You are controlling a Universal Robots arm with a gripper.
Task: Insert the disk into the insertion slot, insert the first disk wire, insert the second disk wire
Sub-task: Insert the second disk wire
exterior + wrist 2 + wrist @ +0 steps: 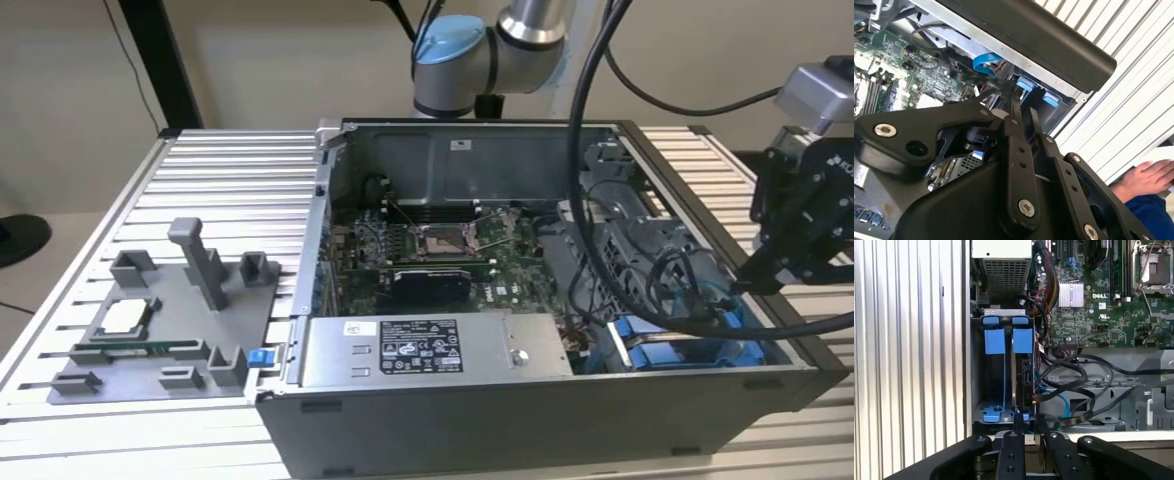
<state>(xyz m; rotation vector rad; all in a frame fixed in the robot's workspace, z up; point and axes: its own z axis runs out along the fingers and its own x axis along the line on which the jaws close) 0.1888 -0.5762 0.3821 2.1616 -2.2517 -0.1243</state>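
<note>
**benchrat:** so what's the gripper doing, spread or closed?

**me:** My gripper (pixel 1028 419) has its fingers (pixel 1018 426) drawn close together with just a thin slit between them, and I can't see anything in it. It hangs over the near end of the slot (pixel 991 385), above the case corner on the exterior view's right

**benchrat:** and the disk?

**me:** The disk (pixel 1025 371) sits on edge inside the slot, on the side nearer the board (pixel 1104 305), with its blue tab at the far end. A second blue tab (pixel 995 341) is right beside it. A thin blue cable (pixel 1054 396) and a bunch of black cables (pixel 1079 372) loop just beside the disk, between slot and board. Can't tell if any plug is seated in it

**benchrat:** anything else around?

**me:** The silver box (pixel 400 350) lies along the front of the case (pixel 534 430), next to the slot. The case sits open on a slatted table (pixel 227 170), with a grey fixture (pixel 160 330) on the exterior view's left. In the second wrist view a person's hand (pixel 1146 175) with a blue sleeve (pixel 1149 215) is out past the case, over the table
</note>
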